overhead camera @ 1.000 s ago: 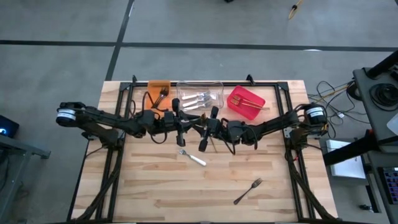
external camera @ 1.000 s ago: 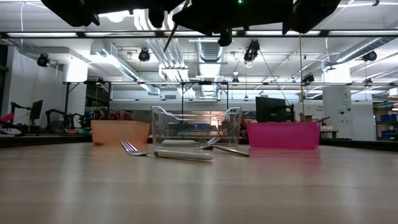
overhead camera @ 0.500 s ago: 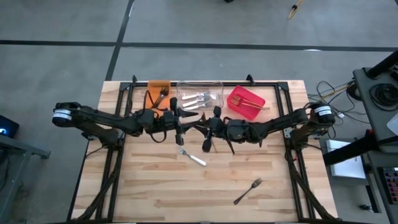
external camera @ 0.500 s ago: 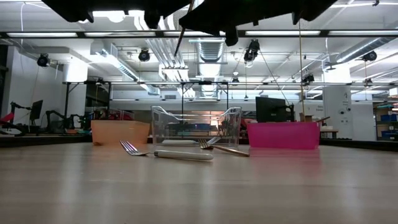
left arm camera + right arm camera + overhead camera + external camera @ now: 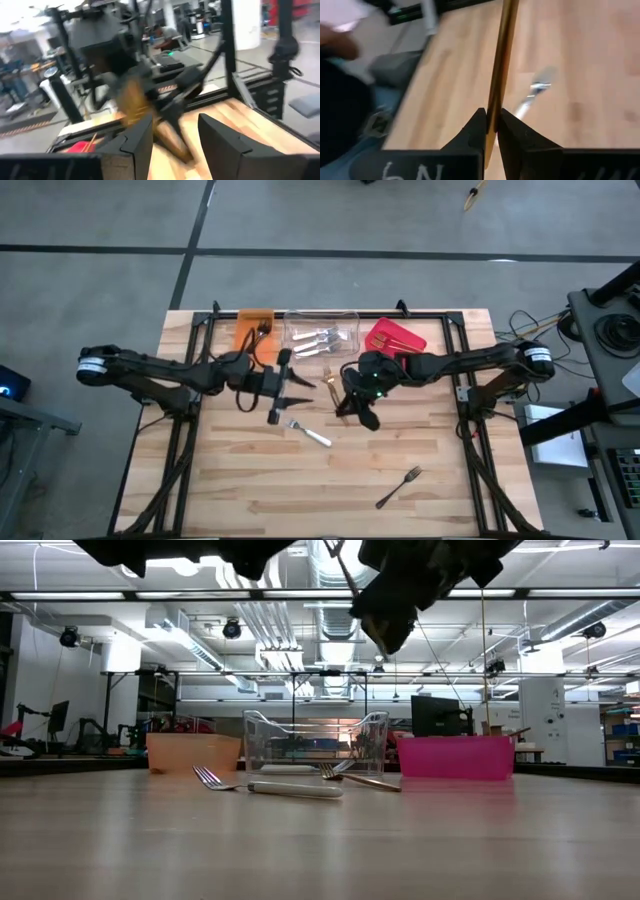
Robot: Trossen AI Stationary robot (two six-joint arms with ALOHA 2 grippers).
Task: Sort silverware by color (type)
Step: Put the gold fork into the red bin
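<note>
Right wrist view shows the right gripper (image 5: pixel 490 131) pinching a gold utensil (image 5: pixel 501 60). Since a second ago the left gripper (image 5: pixel 277 391) has let go, spread its fingers and backed off; the handover looks complete, near the red bin (image 5: pixel 412 340).

gold fork (image 5: pixel 501 65) pinched upright, silver fork (image 5: pixel 309 432) mid-table, dark fork (image 5: pixel 399 486) near front

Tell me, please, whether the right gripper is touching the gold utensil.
Touching. In the right wrist view the right gripper has its fingers pressed against both sides of the gold utensil, with no gap showing between them.
</note>
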